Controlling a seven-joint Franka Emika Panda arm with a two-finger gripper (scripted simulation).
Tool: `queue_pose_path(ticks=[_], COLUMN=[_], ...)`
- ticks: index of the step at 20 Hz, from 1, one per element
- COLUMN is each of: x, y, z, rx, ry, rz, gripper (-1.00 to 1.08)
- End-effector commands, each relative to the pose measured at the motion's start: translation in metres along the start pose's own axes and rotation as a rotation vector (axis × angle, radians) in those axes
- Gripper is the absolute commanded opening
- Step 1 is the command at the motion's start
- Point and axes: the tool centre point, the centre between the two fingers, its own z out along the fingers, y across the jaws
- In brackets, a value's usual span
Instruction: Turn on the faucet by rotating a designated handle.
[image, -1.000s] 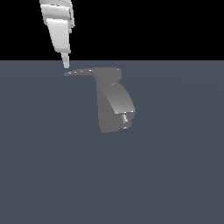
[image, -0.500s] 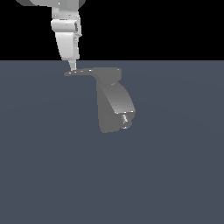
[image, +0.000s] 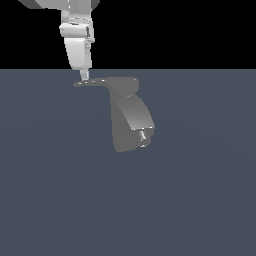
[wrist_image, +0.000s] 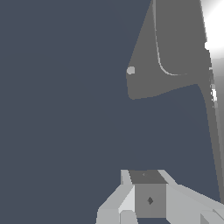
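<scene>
- The claw (image: 83, 76) is seen in the exterior view as a white body tapering to a single narrow tip; whether its fingers are spread or pressed together cannot be told from either view.
- In the wrist view the claw (wrist_image: 146, 199) is shown only as pale grey blocks with a darker square face between them, and no gap between fingers can be made out.
- Directly under the claw's tip lies the thin end of the handle (image: 92, 83), a flat tapering grey lever; the tip appears to touch or sit just above it, though contact cannot be confirmed at this resolution.
- From that tip the handle is carried away from the claw, toward the exterior view's right, where it widens into the flat top cap of the faucet (image: 131, 117).
- Beyond and below the cap, the faucet's chunky curved body is seen dropping away from the claw, with a brighter sheen along one side.
- Farthest from the claw, at the body's lower end, a small threaded nozzle (image: 143, 137) is shown.
- In the wrist view the faucet (wrist_image: 175, 48) is seen past the claw as a dark grey mass with a pale curved line on it, and the handle (wrist_image: 213, 127) as a narrow strip running back toward the claw.
- Everything rests against a plain slate-blue floor (image: 60, 190), with black background (image: 175, 30) above the horizon, behind the claw's upper part.
</scene>
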Motion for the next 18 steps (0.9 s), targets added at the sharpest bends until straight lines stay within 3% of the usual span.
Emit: queue_pose_path(ticks=[1, 18], x=[0.0, -0.002], y=[0.0, 0.043], z=[0.0, 0.0], rx=[0.0, 0.0], ry=[0.0, 0.0], rz=[-0.001, -0.001], gripper=[-1.0, -1.0])
